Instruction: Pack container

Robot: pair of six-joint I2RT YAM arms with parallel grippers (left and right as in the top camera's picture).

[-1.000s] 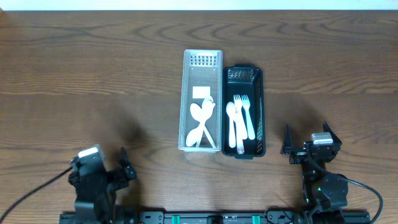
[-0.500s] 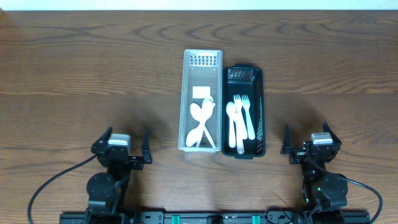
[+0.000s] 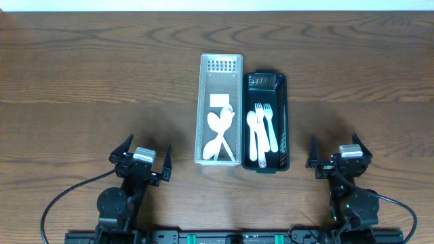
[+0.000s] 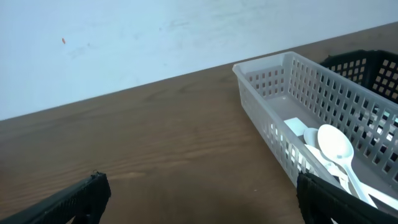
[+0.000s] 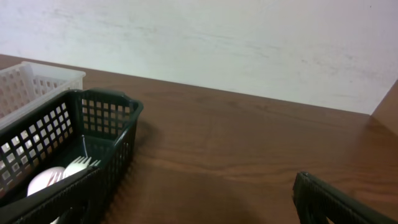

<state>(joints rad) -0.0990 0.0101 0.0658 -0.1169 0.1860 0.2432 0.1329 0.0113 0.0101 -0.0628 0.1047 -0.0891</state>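
Note:
A clear white slotted basket point(image 3: 205, 108) holds white plastic spoons point(image 3: 217, 129) and a small white card. It also shows in the left wrist view point(image 4: 273, 87), with a spoon point(image 4: 336, 149) inside. Beside it on the right a black slotted basket point(image 3: 283, 108) holds white forks and a spoon point(image 3: 261, 132). It shows in the right wrist view point(image 5: 106, 118). My left gripper point(image 3: 142, 154) is open and empty, left of the white basket near the front edge. My right gripper point(image 3: 336, 150) is open and empty, right of the black basket.
The two baskets stand side by side, touching, at the middle of the brown wooden table point(image 3: 102, 74). A pale wall point(image 4: 124, 37) rises behind the table's far edge. Both arm bases sit at the front edge.
My left arm has swung right and turned its open gripper toward the white basket. The right arm and both baskets have not moved.

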